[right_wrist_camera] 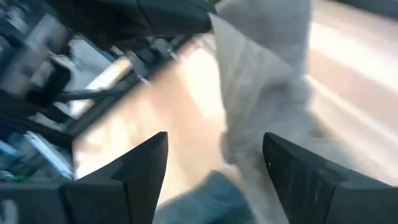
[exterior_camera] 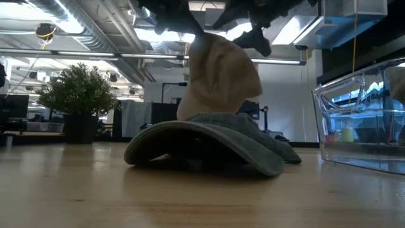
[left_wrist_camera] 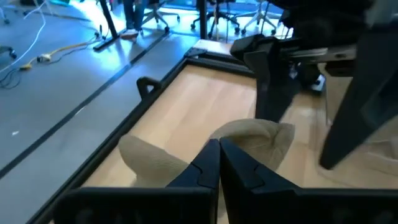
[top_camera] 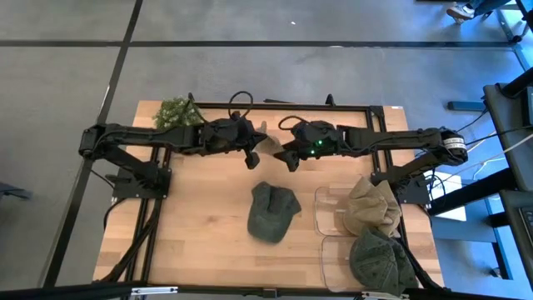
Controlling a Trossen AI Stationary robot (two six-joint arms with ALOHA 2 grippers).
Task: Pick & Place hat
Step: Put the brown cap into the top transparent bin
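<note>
A tan hat (top_camera: 268, 145) hangs over the far middle of the table, held up by my left gripper (top_camera: 251, 157), which is shut on it. My right gripper (top_camera: 289, 158) is open just to the hat's right; in its wrist view the tan hat (right_wrist_camera: 267, 81) hangs ahead of the spread fingers (right_wrist_camera: 134, 174). A dark green hat (top_camera: 273, 211) lies flat on its brim and crown at mid-table, nearer than both grippers. In the low view the tan hat (exterior_camera: 218, 76) hangs behind the green hat (exterior_camera: 209, 145). My left gripper (left_wrist_camera: 219, 163) pinches a fold of the tan hat's upper cloth (left_wrist_camera: 245, 134) between its two shut fingers, coming from the table's left and slanting down. The hat hangs slack below the fingers. Its lower end (exterior_camera: 190, 107) is hidden behind the green hat in the low view.
Two clear bins stand at the right: one (top_camera: 326, 210) holds a tan hat (top_camera: 372, 207), the nearer one (top_camera: 333, 265) a green hat (top_camera: 379, 258). A small potted plant (top_camera: 177, 112) sits at the far left corner. Bare wood lies at the near left.
</note>
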